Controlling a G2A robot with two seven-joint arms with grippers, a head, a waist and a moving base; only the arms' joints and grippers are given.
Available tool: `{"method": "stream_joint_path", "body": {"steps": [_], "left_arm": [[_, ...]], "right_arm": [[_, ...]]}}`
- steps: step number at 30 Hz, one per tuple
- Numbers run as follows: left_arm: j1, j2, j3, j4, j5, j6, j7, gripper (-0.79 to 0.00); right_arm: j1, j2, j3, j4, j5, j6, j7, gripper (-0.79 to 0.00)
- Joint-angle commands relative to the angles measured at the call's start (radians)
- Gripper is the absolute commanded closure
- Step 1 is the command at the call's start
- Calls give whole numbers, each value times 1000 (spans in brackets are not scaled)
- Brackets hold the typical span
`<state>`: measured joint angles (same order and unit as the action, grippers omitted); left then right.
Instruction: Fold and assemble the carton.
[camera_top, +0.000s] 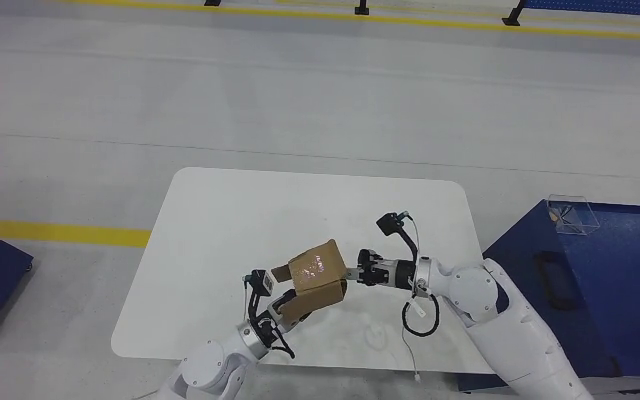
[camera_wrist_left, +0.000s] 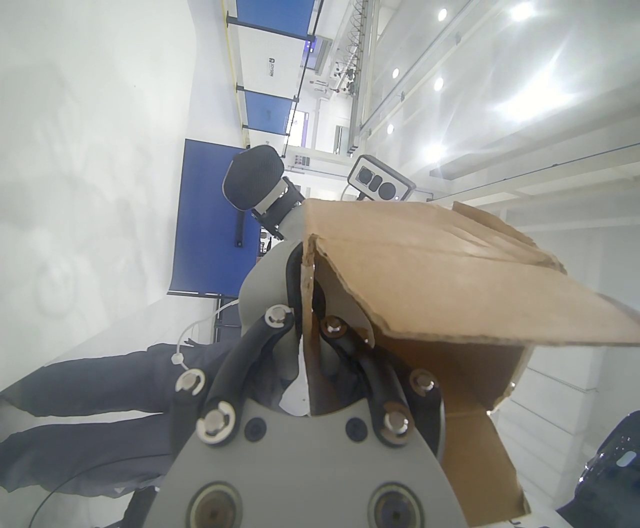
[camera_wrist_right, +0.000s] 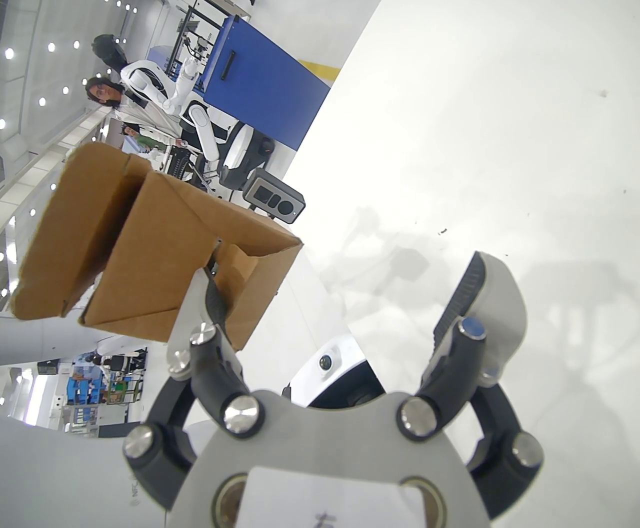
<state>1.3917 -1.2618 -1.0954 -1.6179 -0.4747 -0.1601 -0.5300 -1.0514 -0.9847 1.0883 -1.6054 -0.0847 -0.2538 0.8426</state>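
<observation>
one open-ended carton, wall pinched by left fingers

The right arm and left arm have white shells with grey joint sections. The left gripper and right gripper each comprise a grey base plate, black linkage bars on silver pins, and grey fingers with black ribbed pads. A black cable loops at the right wrist.

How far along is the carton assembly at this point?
Done: the carton is opened into a box shape, held above the table. In hand: left pincer clamps one wall; right pincer is open, one finger at the open end. Left: flaps not yet folded shut.
</observation>
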Motion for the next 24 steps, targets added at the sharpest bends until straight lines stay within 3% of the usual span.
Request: {"method": "stream_joint_path", "body": {"steps": [1, 16, 24], "left_arm": [[1, 0, 1, -1, 0, -1, -1, 0], [10, 2, -26, -10, -65, 11, -39, 0], [6, 1, -31, -3, -82, 16, -45, 0]], "right_arm": [[2, -2, -4, 1, 3, -1, -3, -785], [-23, 3, 75, 42, 69, -3, -45, -785], [-20, -3, 35, 62, 87, 36, 44, -785]]}}
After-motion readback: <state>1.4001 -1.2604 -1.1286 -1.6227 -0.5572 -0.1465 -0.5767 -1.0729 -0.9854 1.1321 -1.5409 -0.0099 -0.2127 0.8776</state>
